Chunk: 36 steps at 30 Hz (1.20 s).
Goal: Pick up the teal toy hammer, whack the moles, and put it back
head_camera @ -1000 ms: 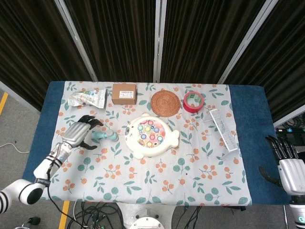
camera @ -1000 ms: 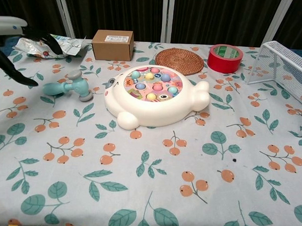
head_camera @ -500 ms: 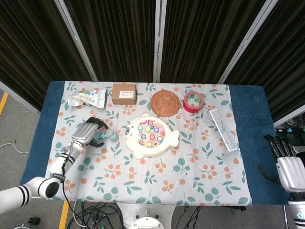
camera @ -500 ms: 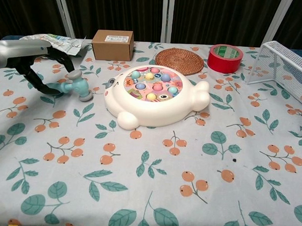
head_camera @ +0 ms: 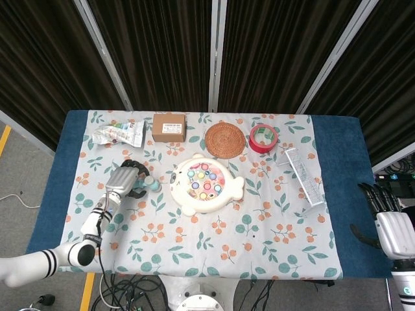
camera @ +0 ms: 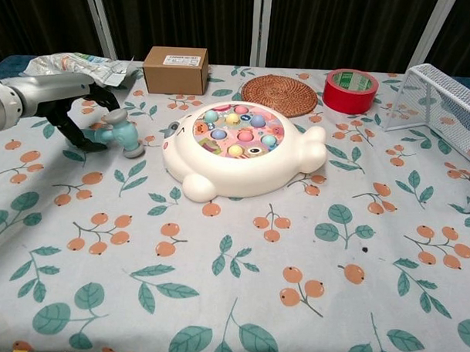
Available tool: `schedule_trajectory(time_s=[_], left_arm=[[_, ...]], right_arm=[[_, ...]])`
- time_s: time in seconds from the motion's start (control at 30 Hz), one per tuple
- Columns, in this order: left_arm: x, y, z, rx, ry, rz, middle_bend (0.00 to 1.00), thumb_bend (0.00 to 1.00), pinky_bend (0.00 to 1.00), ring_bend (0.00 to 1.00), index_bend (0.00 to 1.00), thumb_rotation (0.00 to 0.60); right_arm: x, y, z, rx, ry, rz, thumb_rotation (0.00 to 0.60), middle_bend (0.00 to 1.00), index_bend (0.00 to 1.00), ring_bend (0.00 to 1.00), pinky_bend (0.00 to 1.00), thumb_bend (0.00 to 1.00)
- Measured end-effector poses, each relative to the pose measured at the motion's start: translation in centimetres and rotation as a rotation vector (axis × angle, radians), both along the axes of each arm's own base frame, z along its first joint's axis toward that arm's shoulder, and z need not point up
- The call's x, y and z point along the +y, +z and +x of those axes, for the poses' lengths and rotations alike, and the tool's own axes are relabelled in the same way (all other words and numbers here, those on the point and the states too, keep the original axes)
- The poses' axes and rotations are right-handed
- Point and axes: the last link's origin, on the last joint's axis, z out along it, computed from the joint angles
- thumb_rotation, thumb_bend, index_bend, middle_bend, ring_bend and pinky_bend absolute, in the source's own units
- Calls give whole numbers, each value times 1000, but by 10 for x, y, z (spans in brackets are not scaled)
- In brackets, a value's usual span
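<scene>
The teal toy hammer (head_camera: 150, 184) lies on the floral cloth just left of the white mole game (head_camera: 188, 197), its grey-capped head (camera: 127, 135) pointing toward the game (camera: 219, 179). My left hand (head_camera: 123, 181) has come down over the handle. In the chest view the left hand (camera: 64, 97) arches its dark fingers (camera: 106, 96) above the handle with the thumb below it, a gap still showing, and the hammer rests on the table. My right hand (head_camera: 389, 227) hangs off the table's right edge, fingers apart and holding nothing.
A cardboard box (head_camera: 169, 127), a woven coaster (head_camera: 223, 139) and a red tape roll (head_camera: 254, 141) line the far side. A crinkled packet (head_camera: 117, 135) lies behind my left hand. A white wire rack (head_camera: 305, 175) sits on the right.
My left hand has moved right, from beside the handle's end to over the handle, and its fingers now bracket it. The hammer has barely shifted. The right hand stays put.
</scene>
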Motion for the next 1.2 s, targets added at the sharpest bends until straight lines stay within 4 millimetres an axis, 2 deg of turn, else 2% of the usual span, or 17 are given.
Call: schedule_trajectory(time_s=[0.53,0.87,1.2], left_arm=[[0,-7,-3,-18,36,15,250,313,86,126,440,600],[0,-10,-3,-36,40,24,263,378,86,134,477,600],[0,-11,-5,-45,40,27,317,413,92,172,520,600]], right_arm=[[-1,-1,-2,-1,-6,8,600,78,0,0,0,180],[0,-2,-1,1,-9,8,600,78,0,0,0,180],[0,-2,0,2,-10,7,600,78,0,0,0,180]])
